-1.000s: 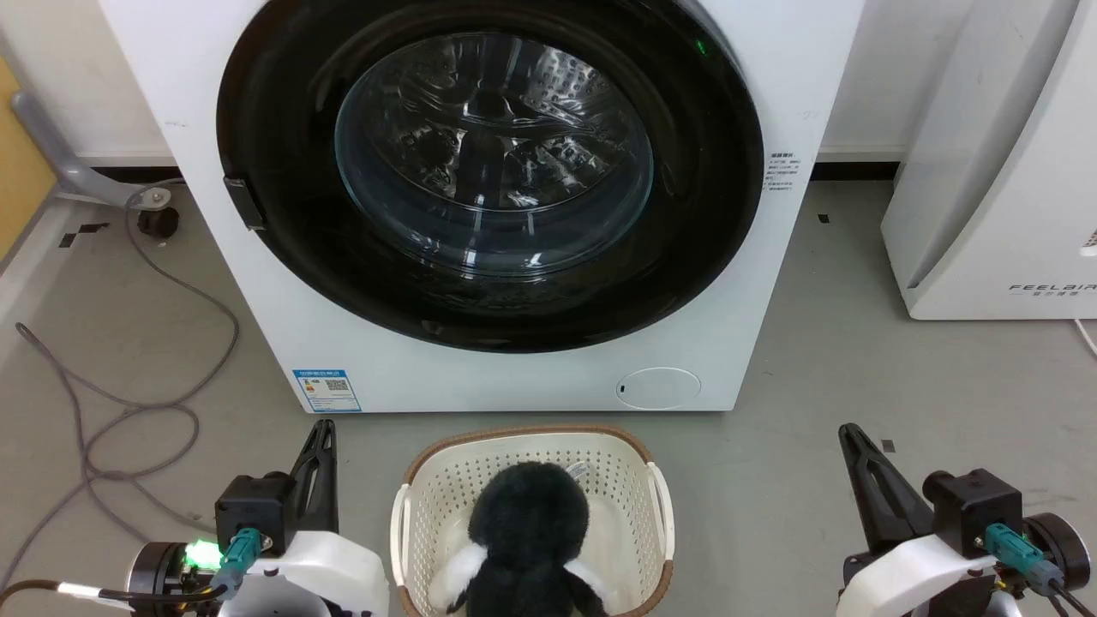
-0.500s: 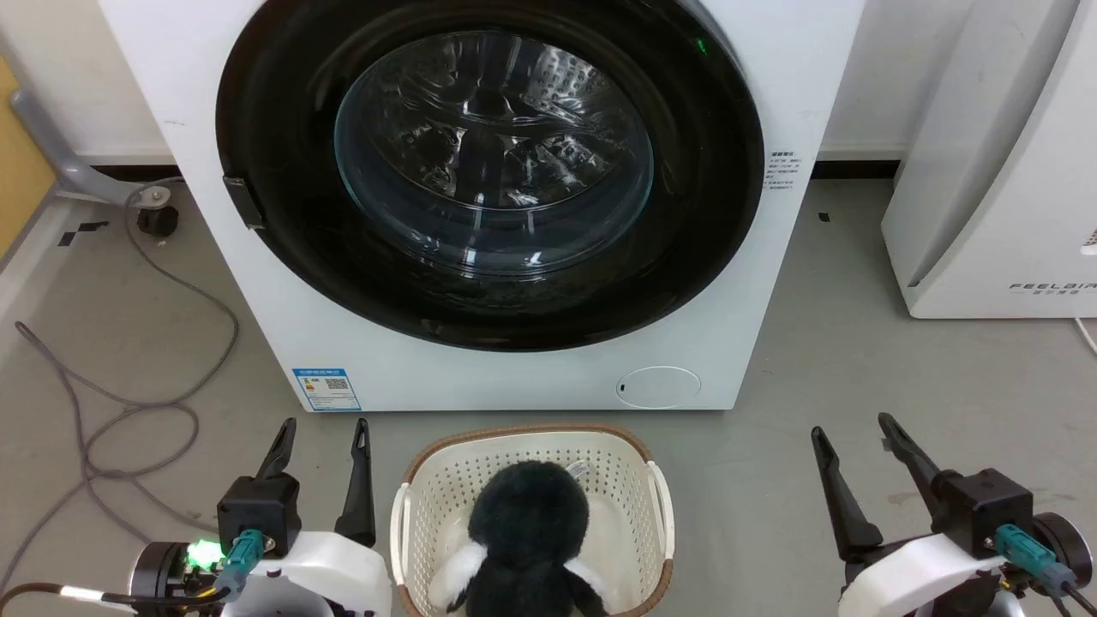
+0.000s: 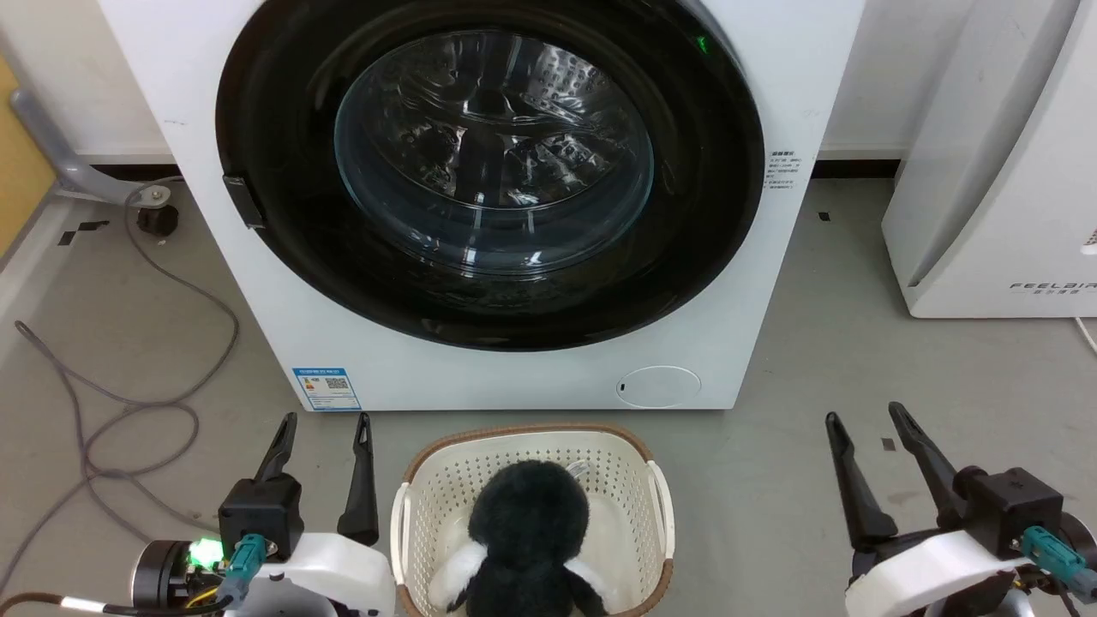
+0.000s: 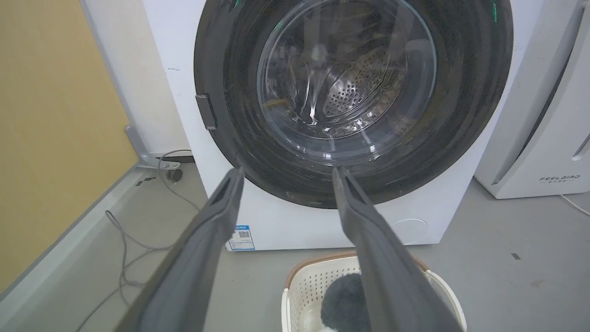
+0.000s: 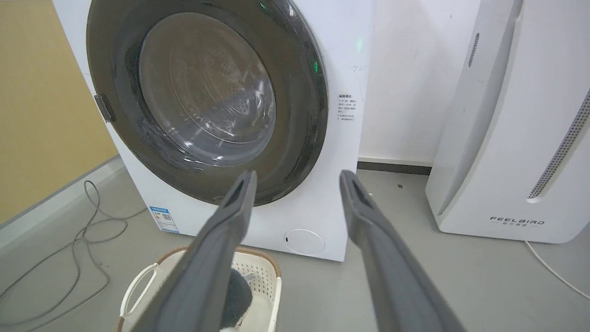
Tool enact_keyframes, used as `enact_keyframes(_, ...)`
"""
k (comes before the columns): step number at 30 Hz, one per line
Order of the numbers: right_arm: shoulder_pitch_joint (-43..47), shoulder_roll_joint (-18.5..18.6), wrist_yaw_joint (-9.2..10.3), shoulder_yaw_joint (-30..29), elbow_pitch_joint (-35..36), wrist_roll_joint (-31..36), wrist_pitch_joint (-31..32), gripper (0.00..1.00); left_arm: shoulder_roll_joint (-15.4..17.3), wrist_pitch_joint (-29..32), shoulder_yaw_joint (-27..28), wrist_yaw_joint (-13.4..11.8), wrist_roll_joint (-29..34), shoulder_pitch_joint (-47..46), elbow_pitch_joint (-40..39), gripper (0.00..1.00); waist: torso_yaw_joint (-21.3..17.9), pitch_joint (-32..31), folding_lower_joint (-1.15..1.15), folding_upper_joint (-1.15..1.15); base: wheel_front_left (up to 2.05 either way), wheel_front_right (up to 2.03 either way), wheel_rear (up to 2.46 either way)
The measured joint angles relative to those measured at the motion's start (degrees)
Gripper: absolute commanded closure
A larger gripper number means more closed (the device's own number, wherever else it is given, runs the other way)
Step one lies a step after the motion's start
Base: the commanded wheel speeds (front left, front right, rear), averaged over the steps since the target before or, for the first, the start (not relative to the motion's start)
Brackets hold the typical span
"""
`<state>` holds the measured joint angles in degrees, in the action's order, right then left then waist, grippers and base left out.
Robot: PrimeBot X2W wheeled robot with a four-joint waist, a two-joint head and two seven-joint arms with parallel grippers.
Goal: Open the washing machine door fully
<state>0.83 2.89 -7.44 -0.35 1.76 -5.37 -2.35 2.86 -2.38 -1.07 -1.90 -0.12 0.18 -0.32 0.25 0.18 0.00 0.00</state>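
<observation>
left tool (image 3: 326, 418) and right tool (image 3: 862, 412) spread apart since earlier | washing machine door (image 3: 488, 163) closed, top cut off

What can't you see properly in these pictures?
Head view: top of the white boxy washing machine, cut off by the upper edge.
Head view: small grey print beside the round glossy black door, too small to read.
Head view: fluffy black toy in the cream plastic basket, lower part cut off by the bottom edge.
Left wrist view: the toy again, partly behind a dark pincer finger.
</observation>
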Motion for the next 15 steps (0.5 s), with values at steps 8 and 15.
enact_keyframes(8, 0.00, 0.00, 0.00, -0.31, 0.64, -5.17, -1.07, 1.00, 0.00, -0.99, -0.30, -0.54, 0.00, 0.00, -0.19, 0.00, 0.17, 0.02, 0.00, 0.00, 0.00, 0.00, 0.00)
enact_keyframes(15, -0.01, 0.00, 0.00, -0.40, -0.25, -16.84, -1.83, 1.00, 0.01, -1.76, -0.62, -1.08, 0.00, 0.01, -0.43, 0.00, 0.31, 0.05, 0.00, 0.00, 0.00, 0.00, 0.00)
